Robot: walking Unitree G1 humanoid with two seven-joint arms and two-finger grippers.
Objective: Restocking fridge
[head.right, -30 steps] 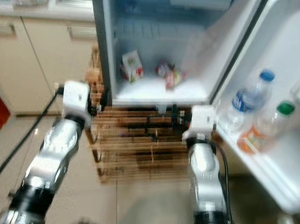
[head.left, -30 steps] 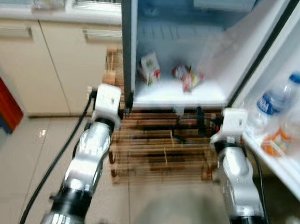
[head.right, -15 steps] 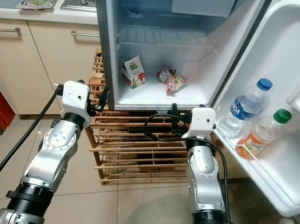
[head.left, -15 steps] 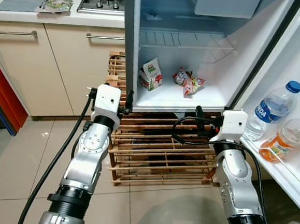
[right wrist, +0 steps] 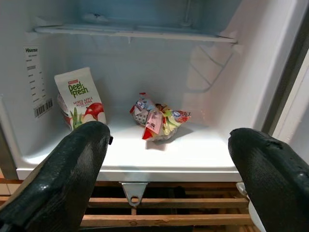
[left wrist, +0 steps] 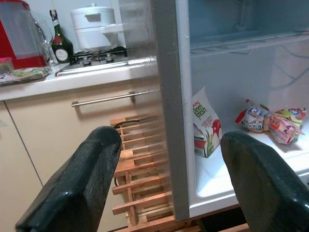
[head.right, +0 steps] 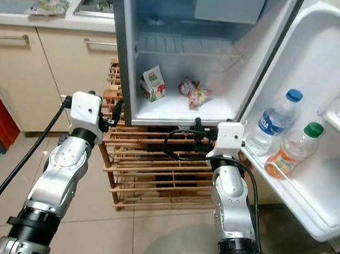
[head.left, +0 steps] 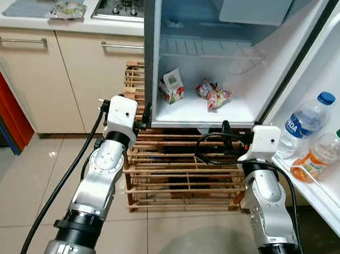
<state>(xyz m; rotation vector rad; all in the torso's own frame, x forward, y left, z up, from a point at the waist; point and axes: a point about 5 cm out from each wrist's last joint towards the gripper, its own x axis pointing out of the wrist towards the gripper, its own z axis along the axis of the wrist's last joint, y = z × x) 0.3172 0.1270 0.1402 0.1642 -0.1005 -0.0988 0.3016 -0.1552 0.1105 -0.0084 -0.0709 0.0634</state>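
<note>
The open fridge (head.left: 218,110) holds a juice carton (right wrist: 79,99) and snack packets (right wrist: 159,121) on its lower shelf. Both pincers hover before it, left pincer (left wrist: 174,174) and right pincer (right wrist: 169,174) wide open, empty.

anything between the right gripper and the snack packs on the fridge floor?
Nothing visible. The right gripper is open and empty, facing straight into the fridge, and the snack packs lie past bare white floor. The juice carton stands off to the side, apart from them, not in the line.
</note>
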